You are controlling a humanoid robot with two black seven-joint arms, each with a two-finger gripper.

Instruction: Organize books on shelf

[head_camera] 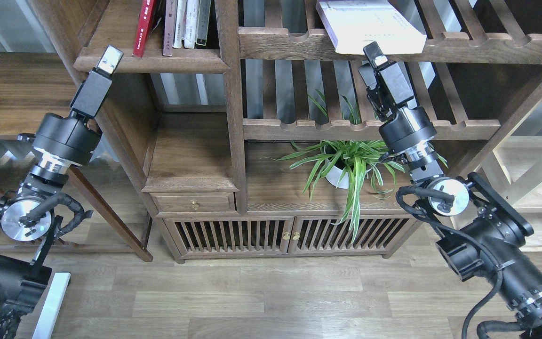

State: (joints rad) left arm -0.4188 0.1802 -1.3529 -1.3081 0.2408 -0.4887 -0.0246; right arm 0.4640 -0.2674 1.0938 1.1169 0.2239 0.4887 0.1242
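The shelf [158,63] is the solid walnut board at the upper left of the bookcase. On it a red book [145,26] leans at the left, with the maroon-brown book [170,28] upright beside it. The thick white-lavender book [370,23] lies flat on the slatted rack at the upper right and overhangs the front rail. My left gripper [110,57] is raised at the shelf's front left corner, below the red book; its fingers cannot be told apart. My right gripper [374,51] is just under the white-lavender book's front edge; contact is unclear.
Slim white-spined books [185,23] and a grey-green-spined book [203,21] stand right of the maroon one. A vertical post [229,94] divides the bookcase. A potted plant [346,165] sits under the lower slatted rack [327,127]. A brass-knobbed drawer [195,203] is lower down.
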